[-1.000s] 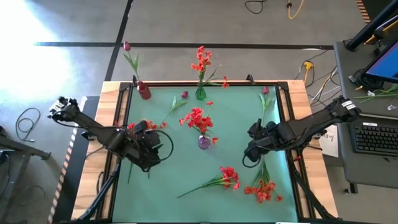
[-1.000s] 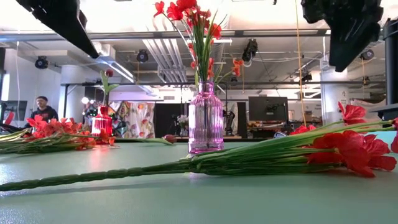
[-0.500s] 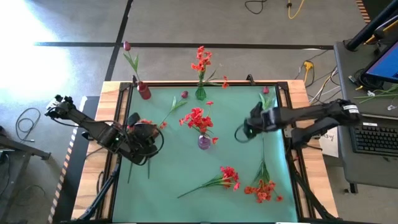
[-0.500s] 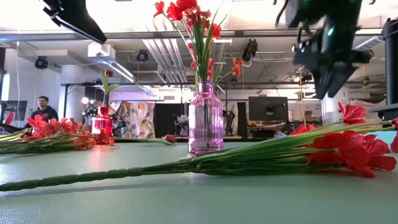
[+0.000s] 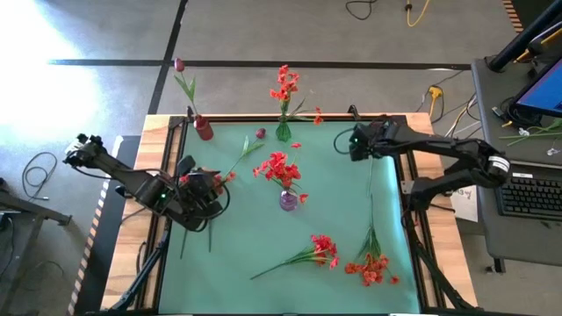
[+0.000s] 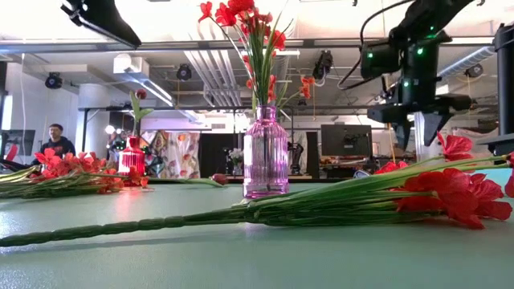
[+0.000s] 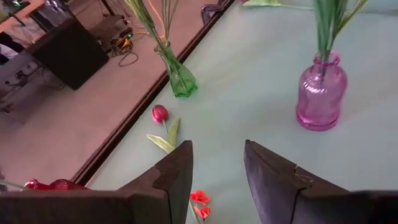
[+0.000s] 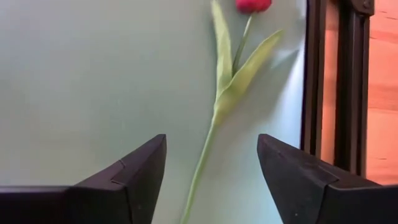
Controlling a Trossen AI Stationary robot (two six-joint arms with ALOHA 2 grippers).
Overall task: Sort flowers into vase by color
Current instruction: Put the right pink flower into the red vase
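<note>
**Two open grippers over a mat strewn with flowers**

From above, we see the right gripper (image 5: 358, 140) at about two o'clock on the green mat (image 5: 342, 219), its jaws spread with nothing between them. In its wrist view a magenta tulip (image 8: 252, 5) lies flat on the mat just ahead of the fingers (image 8: 134, 177), its stem (image 8: 202, 155) running down between them and apart from both. Beside it runs the dark table frame (image 8: 336, 81).

The left gripper (image 5: 204, 184) sits at about nine o'clock, jaws parted and empty. Red blossoms (image 5: 218, 177) show right beside it from above; they lie on the mat below it. Its wrist view looks past the fingers (image 7: 177, 174) at a second tulip bud (image 7: 160, 114) lying on the mat, a green vase (image 7: 179, 78) and a purple vase (image 7: 320, 99).

The purple vase, mid-mat, holds red sprays (image 5: 279, 167). The green vase at twelve o'clock holds a tall red stem (image 5: 284, 83), and a red vase (image 5: 204, 130) at eleven holds one tulip (image 5: 179, 65). Two red sprays (image 5: 320, 248) lie loose around five o'clock.
</note>
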